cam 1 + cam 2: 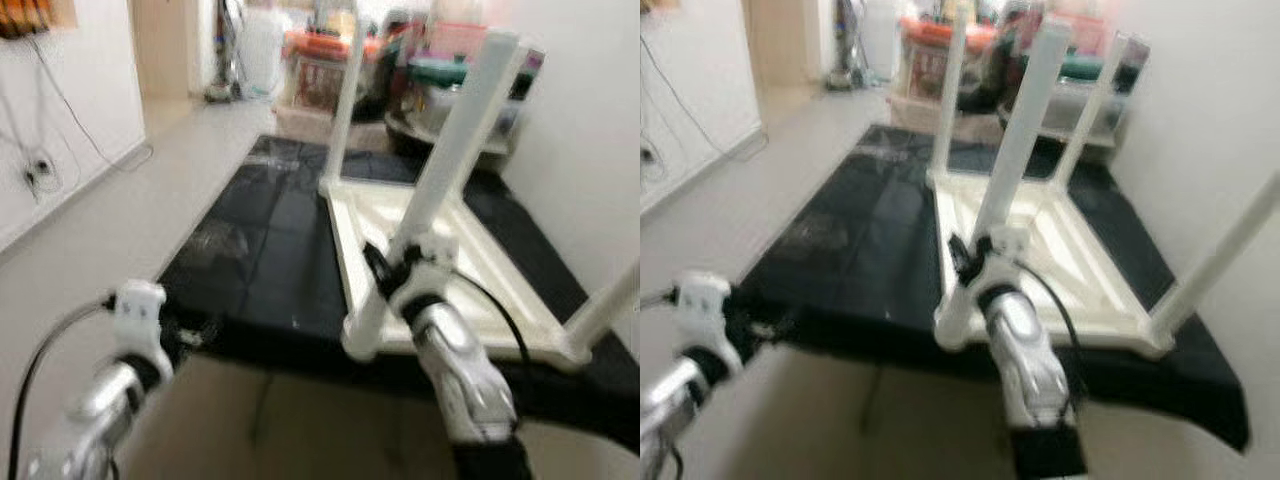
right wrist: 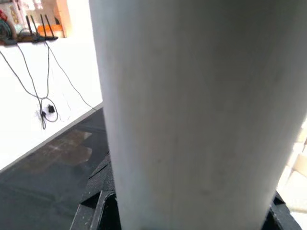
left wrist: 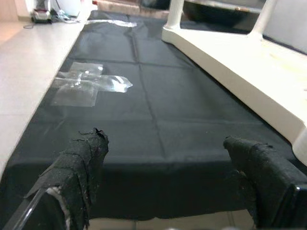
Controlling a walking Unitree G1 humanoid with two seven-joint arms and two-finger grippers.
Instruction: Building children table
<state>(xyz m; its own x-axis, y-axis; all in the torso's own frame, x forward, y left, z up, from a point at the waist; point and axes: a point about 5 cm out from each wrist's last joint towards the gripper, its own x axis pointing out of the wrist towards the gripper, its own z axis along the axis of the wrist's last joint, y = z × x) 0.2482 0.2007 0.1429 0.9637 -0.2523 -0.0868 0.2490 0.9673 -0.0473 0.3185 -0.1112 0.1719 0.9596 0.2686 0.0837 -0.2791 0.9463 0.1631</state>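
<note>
Nearest on the left, the left gripper (image 3: 163, 182) hangs low over the near edge of the black mat (image 1: 260, 250), its two padded fingers (image 3: 79, 165) spread wide with nothing between them. Ahead of it on the mat lies a patch of clear plastic wrap (image 3: 88, 86).

To the right and a little farther, the right gripper (image 1: 405, 265) is clamped around the near-left table leg (image 1: 455, 150), partway up, well above where the leg meets its corner socket. In the right wrist view that white leg (image 2: 192, 120) stands right against the black fingers, so the jaws look closed on it.

The children table (image 1: 480, 270) lies upside down on the right half of the mat, top face down and frame up. The gripped leg's long axis rises from the near-left corner, leaning slightly right and away. Three more legs stand at the other corners, one angling out at the near right (image 1: 1225, 245).

The leg sits directly in the right jaws, so seating it probably means pushing down along that axis; the left arm is well apart, left of the table.

Beyond the mat, boxes and clutter (image 1: 340, 60) stand blurred against the far wall.
</note>
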